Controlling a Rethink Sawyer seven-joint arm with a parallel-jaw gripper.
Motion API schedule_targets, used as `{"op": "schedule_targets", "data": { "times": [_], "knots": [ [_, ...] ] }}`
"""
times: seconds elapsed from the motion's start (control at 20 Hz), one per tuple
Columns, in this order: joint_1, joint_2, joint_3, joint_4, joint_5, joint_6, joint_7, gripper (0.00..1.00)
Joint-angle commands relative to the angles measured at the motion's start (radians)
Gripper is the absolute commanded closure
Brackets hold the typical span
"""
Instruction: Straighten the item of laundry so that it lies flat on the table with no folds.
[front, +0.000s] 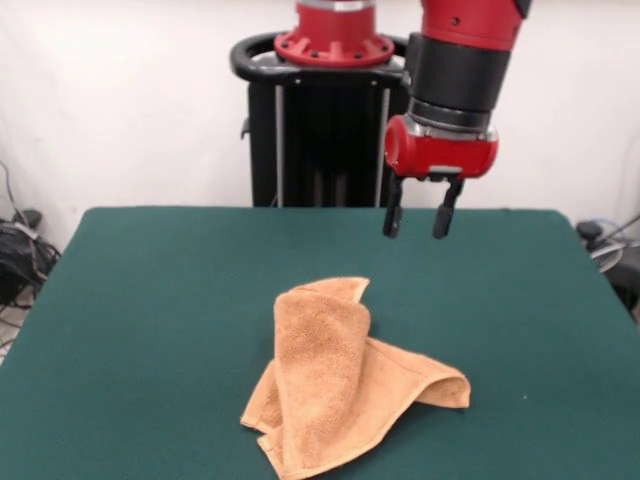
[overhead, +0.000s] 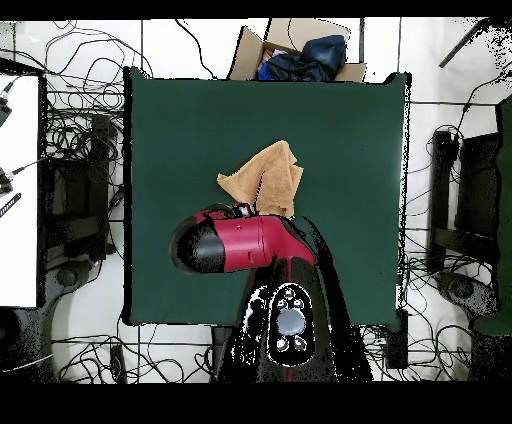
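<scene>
Front view first: the towel (front: 345, 385) is bunched up around the middle of the table (front: 150, 300), a bit right of center. One tall fold stands up on the left side of the heap, and a flatter flap runs off to the right and curls over at its end. A banded hem shows along the near bottom corner. The gripper (front: 419, 220) hangs above the back edge of the heap, a little to its right. Its fingers are spread with nothing between them, so it's released and empty.

What could go wrong from here: that upright fold is several layers thick, so if the gripper drops straight onto the middle it'll probably pinch more than one layer and just drag the whole wad around instead of opening it. Grabbing the curled right flap looks safer, but pull it too far and the towel could slide off the near edge, though it's still sitting well in from it.

Overhead view: the towel (overhead: 265, 180) sits around the middle of the table (overhead: 350, 130), looking like a rough wedge. The arm (overhead: 235, 243) covers the towel's near side, so I honestly can't see how much cloth is hidden under there. That's a risk too: any corner tucked below the arm is a guess from this angle.
</scene>
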Motion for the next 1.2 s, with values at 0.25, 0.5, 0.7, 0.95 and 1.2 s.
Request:
{"op": "schedule_targets", "data": {
  "times": [0.25,0.5,0.7,0.95,1.2],
  "knots": [
    [0.008,0.032,0.043,-0.034,0.031,0.121,0.111,0.0],
    [-0.01,0.021,0.048,-0.019,0.031,0.128,0.097,0.0],
    [-0.014,0.026,0.054,-0.015,0.034,0.135,0.093,0.0],
    [-0.008,0.029,0.054,-0.022,0.038,0.156,0.096,0.0],
    [-0.005,0.028,0.051,-0.025,0.036,0.166,0.102,0.0]
  ]
}}
